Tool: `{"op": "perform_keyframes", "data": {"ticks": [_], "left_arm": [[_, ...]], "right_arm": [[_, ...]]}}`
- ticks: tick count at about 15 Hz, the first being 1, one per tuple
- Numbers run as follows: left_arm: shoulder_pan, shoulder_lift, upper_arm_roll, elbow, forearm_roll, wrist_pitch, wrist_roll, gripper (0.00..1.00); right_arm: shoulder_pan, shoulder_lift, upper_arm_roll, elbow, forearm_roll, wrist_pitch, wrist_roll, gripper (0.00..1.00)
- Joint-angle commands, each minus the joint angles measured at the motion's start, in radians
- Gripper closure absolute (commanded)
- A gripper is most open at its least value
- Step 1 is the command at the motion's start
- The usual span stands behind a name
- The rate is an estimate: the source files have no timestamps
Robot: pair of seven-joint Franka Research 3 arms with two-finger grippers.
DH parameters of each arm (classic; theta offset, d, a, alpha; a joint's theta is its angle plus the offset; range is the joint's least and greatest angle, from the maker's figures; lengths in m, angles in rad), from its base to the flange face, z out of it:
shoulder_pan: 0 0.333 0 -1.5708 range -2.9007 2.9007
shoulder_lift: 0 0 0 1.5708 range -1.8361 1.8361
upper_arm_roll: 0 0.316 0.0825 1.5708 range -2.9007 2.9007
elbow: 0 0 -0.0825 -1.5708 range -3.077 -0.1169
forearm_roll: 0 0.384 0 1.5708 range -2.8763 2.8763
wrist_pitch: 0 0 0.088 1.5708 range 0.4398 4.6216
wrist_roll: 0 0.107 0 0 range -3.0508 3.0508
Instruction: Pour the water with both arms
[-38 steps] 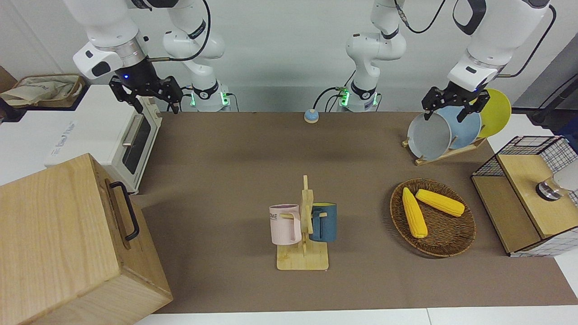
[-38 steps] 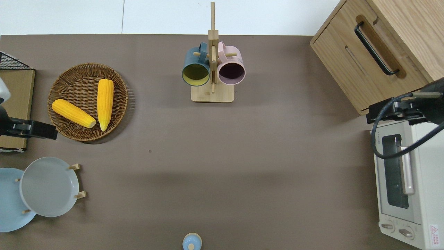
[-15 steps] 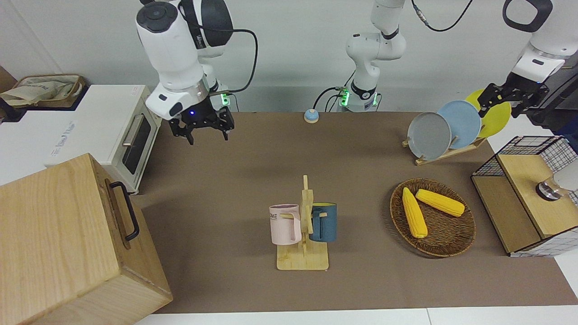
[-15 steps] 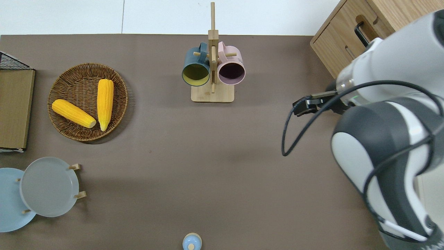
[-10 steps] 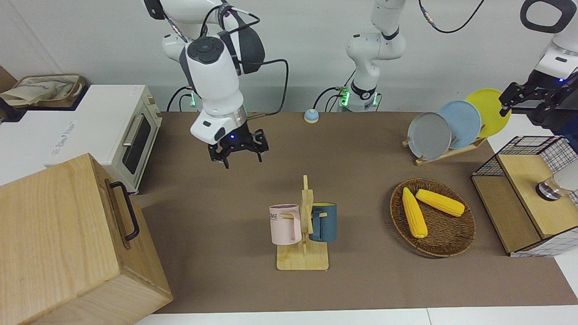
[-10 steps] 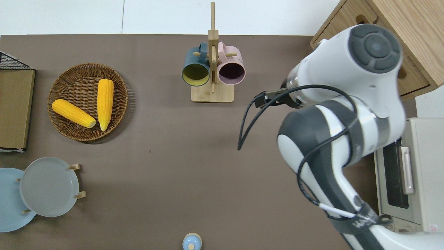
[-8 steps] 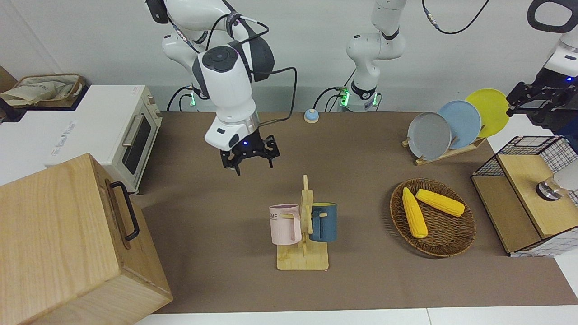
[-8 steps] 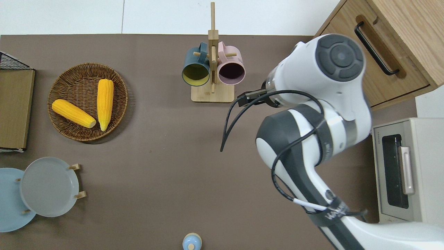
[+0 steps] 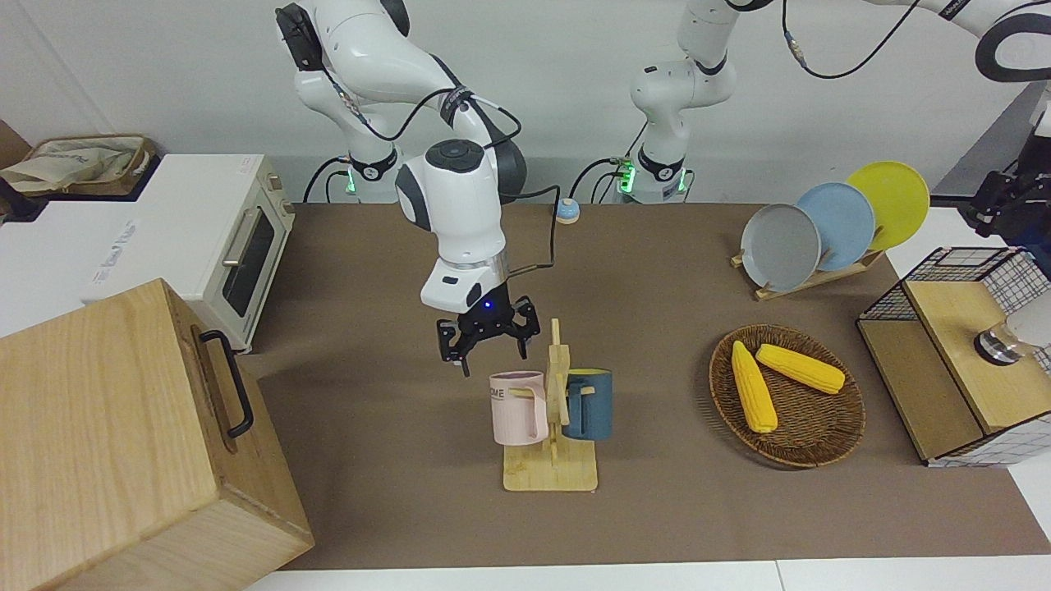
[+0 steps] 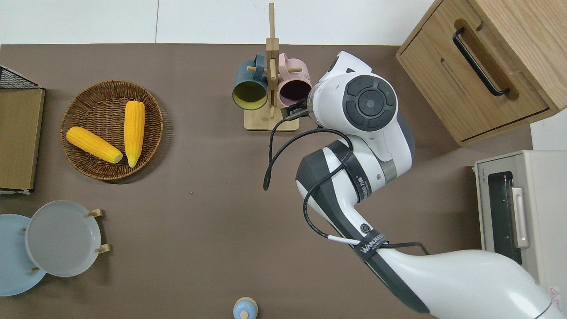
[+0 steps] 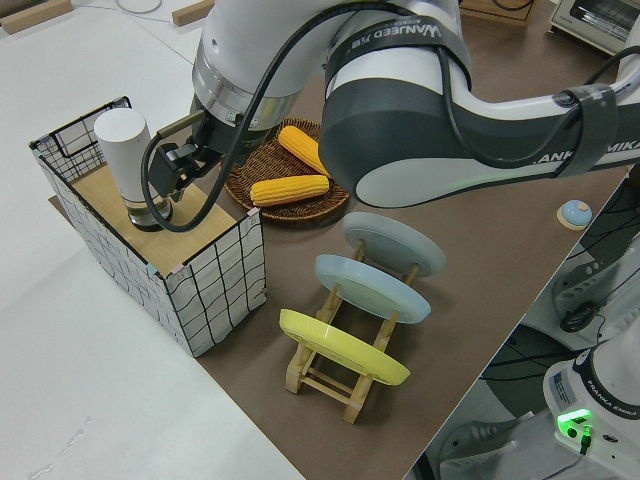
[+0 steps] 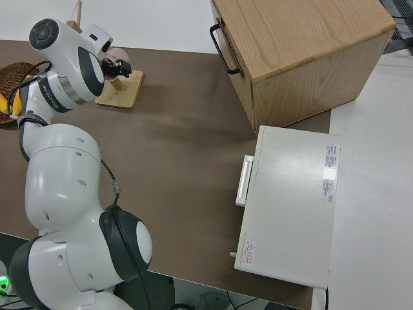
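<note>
Swinging in from the toaster oven [image 9: 201, 238] end of the counter [image 9: 657, 279], the right gripper [image 9: 486, 335] had arrived just above the pink mug [image 9: 519, 408] on the wooden mug rack [image 9: 552, 460], fingers spread and empty, wrist pointing down. That suggested a mug pickup was about to begin. The left gripper [image 11: 180, 168] had meanwhile moved to the white cylinder [image 11: 125, 150] on the wire-sided shelf [image 11: 170, 225], and its fingers stood wide open.
</note>
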State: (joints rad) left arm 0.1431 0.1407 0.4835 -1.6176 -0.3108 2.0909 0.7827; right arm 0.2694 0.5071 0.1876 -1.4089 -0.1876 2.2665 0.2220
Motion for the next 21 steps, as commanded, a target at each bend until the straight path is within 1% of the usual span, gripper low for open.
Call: {"op": "perform_keyframes", "data": {"ticks": [1,3,4,7,10,11,12,13,15,18,21], "left_arm": [[-0.002,0.048,-0.006,-0.041,-0.109,0.144,0.018,0.00],[0.007,0.071,-0.006,-0.041,-0.154,0.175,0.070,0.00],[0.015,0.082,-0.006,-0.041,-0.192,0.184,0.096,0.00],[0.029,0.111,-0.006,-0.041,-0.312,0.222,0.182,0.00],[0.027,0.134,-0.008,-0.041,-0.419,0.280,0.242,0.00],[0.027,0.148,-0.008,-0.041,-0.448,0.294,0.253,0.00],[0.027,0.160,-0.008,-0.039,-0.471,0.310,0.273,0.00],[0.027,0.171,-0.010,-0.039,-0.506,0.330,0.294,0.00],[0.024,0.195,-0.014,-0.033,-0.574,0.347,0.337,0.00],[0.027,0.214,-0.025,-0.019,-0.620,0.365,0.352,0.00],[0.027,0.224,-0.026,0.007,-0.630,0.376,0.354,0.00]], "right_arm": [[0.004,0.021,0.000,0.019,-0.044,0.073,0.005,0.009],[-0.010,0.033,0.000,0.019,-0.059,0.117,0.007,0.017],[-0.010,0.036,0.000,0.019,-0.059,0.142,0.011,0.021],[-0.019,0.039,-0.002,0.019,-0.059,0.156,0.008,0.075],[-0.019,0.039,-0.002,0.019,-0.062,0.157,0.007,0.167],[-0.021,0.041,-0.002,0.019,-0.064,0.157,0.004,0.215],[-0.025,0.041,-0.003,0.019,-0.070,0.159,-0.001,0.288],[-0.028,0.041,-0.002,0.019,-0.079,0.169,-0.003,0.368],[-0.029,0.041,-0.002,0.019,-0.084,0.186,-0.004,0.481],[-0.029,0.041,-0.002,0.019,-0.084,0.191,-0.003,0.648],[-0.029,0.041,-0.002,0.019,-0.084,0.191,-0.003,0.814]]}}
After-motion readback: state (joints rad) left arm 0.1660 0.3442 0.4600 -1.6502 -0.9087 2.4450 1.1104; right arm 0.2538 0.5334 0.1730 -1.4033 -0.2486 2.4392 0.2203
